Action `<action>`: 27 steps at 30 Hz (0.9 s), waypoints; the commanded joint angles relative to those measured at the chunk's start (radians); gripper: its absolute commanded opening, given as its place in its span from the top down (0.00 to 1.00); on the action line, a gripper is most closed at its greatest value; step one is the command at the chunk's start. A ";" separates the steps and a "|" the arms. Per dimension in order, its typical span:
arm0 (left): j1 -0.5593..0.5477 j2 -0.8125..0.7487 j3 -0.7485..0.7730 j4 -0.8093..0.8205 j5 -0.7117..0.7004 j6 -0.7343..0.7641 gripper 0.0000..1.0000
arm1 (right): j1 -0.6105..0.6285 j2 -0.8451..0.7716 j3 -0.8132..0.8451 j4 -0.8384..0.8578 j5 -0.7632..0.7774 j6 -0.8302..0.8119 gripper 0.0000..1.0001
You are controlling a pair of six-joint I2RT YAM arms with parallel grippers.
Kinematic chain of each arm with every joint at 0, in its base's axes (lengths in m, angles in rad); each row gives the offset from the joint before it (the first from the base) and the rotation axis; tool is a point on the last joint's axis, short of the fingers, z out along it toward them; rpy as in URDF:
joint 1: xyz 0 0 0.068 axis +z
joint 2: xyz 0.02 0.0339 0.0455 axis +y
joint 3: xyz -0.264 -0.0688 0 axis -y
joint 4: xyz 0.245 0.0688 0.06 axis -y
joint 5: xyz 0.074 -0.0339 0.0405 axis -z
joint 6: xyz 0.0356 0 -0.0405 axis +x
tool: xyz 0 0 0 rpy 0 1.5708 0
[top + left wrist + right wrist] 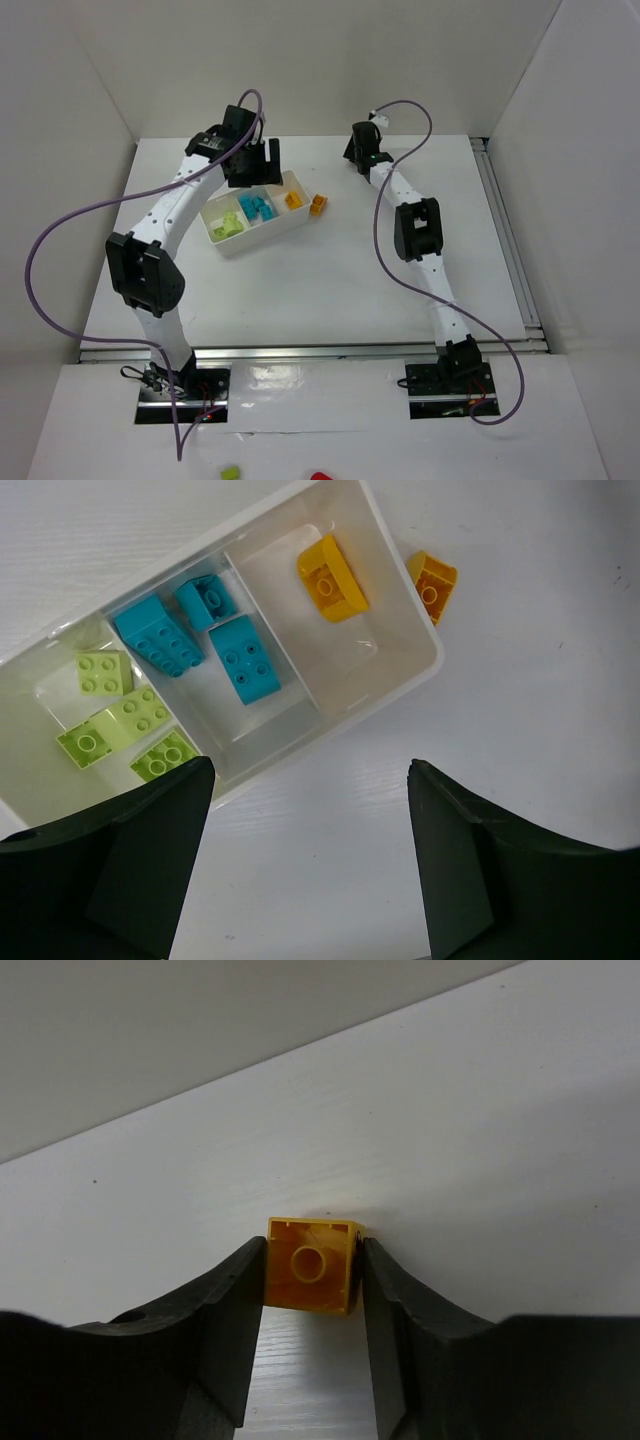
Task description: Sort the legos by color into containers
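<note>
The white three-compartment tray (262,238) sits at the middle left of the table; it also shows in the left wrist view (420,670). Its compartments hold lime green bricks (125,715), cyan bricks (245,658) and one orange brick (333,577). Another orange brick (432,582) lies on the table just outside the tray's orange end (318,206). My left gripper (310,770) is open and empty above the tray's near side (250,165). My right gripper (312,1250) is closing on an orange brick (310,1265), low over the far table (360,150).
White walls enclose the table on three sides. A metal rail (505,230) runs along the table's right edge. A green piece (231,471) and a red piece (320,477) lie on the front ledge below the arm bases.
</note>
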 commanded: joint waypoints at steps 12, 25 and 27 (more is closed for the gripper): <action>0.008 -0.006 0.048 0.000 0.015 0.028 0.12 | -0.008 -0.346 -0.324 -0.006 -0.103 -0.079 0.65; 0.096 -0.121 -0.029 -0.080 -0.134 -0.130 0.15 | 0.241 -0.730 -0.681 -0.034 -0.424 -0.183 0.65; 0.126 -0.159 -0.050 -0.080 -0.134 -0.150 0.15 | 0.287 -0.713 -0.666 -0.023 -0.412 -0.183 0.65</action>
